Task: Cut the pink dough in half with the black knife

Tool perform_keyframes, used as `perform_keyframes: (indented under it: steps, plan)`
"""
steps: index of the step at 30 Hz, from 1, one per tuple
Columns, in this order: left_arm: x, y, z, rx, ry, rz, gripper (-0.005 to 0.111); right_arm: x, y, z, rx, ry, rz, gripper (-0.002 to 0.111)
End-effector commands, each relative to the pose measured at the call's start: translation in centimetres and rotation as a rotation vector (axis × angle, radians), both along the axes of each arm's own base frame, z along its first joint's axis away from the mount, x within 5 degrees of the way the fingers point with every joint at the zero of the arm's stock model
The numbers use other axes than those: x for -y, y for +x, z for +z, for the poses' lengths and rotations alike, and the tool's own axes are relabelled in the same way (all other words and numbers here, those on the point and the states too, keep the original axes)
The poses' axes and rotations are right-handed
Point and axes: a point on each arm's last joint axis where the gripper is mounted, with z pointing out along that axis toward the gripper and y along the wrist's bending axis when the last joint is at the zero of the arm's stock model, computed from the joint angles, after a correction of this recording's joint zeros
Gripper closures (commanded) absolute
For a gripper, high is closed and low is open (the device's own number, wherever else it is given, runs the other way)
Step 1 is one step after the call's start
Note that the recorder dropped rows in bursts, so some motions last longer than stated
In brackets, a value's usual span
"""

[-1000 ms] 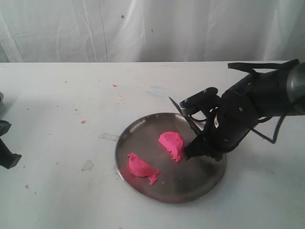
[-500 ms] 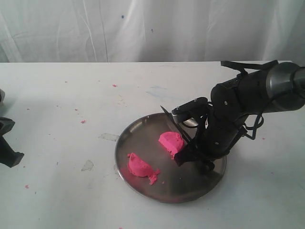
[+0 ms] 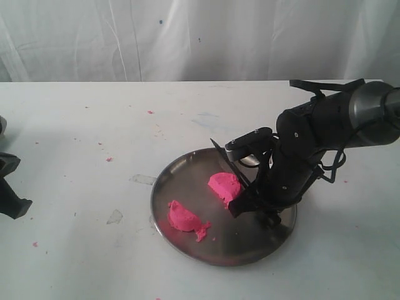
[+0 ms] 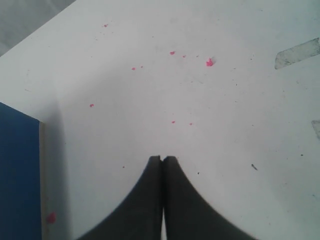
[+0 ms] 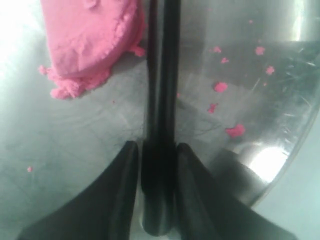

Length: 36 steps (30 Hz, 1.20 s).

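Dough (image 3: 184, 219) lies on the round steel plate (image 3: 187, 169) in two bright pink, grainy half-mounds. The nearer half sits by the plate's front-left rim with a ragged tail on its right side. The farther half (image 3: 225, 187) sits near the plate's centre, its cut face just beside the black knife (image 3: 232, 164). In the right wrist view the slim matte blade (image 5: 161, 75) runs along that half (image 5: 90, 40), with pink crumbs (image 5: 235, 131) scattered on the steel. The right gripper (image 5: 156, 165) is clamped on the knife handle. The left gripper (image 4: 163, 162), fingers pressed together and holding nothing, hangs over the white table (image 3: 75, 156) at the far left edge, well apart from the plate.
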Motion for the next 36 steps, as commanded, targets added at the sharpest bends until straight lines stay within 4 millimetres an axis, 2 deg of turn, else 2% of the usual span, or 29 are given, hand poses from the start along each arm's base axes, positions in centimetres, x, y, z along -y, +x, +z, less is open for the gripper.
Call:
perform_keyframes:
  steps: [1,6,9,13,17,20,22,25,27,29,31,34,36]
  plan:
    - [0.0,-0.2,-0.1,-0.001,-0.006,-0.001,0.107,0.1,0.1,0.1,0.003,-0.008,0.012,0.080]
    - [0.1,-0.2,-0.1,0.000,-0.007,-0.002,0.107,0.2,0.2,0.1,0.017,-0.025,0.032,0.066]
    - [0.2,-0.1,0.0,0.013,-0.019,-0.019,0.107,0.2,0.7,0.8,0.036,-0.047,0.054,0.065]
    - [0.3,-0.1,0.0,0.020,-0.025,-0.027,0.107,0.2,0.9,4.0,0.095,-0.022,0.048,0.065]
    - [0.3,-0.1,0.0,0.021,-0.026,-0.029,0.107,1.0,0.5,7.3,0.205,-0.028,0.061,0.072]
    - [0.4,-0.1,0.1,0.026,-0.030,-0.035,0.107,3.2,1.0,8.1,0.276,-0.064,-0.019,0.081]
    - [0.4,-0.1,0.1,0.027,-0.031,-0.036,0.107,5.3,1.7,7.9,0.309,-0.107,-0.098,0.087]
    - [0.5,-0.1,0.1,0.028,-0.032,-0.038,0.107,9.1,2.1,6.9,0.301,-0.111,-0.310,0.099]
    - [0.5,-0.1,0.1,0.029,-0.033,-0.039,0.107,11.5,1.7,5.9,0.278,-0.096,-0.422,0.108]
    - [0.5,-0.1,0.1,0.034,-0.037,-0.045,0.107,13.0,0.7,5.2,0.292,-0.043,-0.495,0.108]
    - [0.6,0.0,0.2,0.040,-0.043,-0.053,0.107,13.2,-0.7,5.0,0.347,0.022,-0.499,0.108]
    - [0.7,0.0,0.2,0.045,-0.047,-0.059,0.107,12.6,-3.1,6.6,0.531,0.180,-0.435,0.108]
    - [0.7,0.0,0.2,0.044,-0.047,-0.058,0.107,12.2,-5.5,9.7,0.741,0.325,-0.373,0.108]
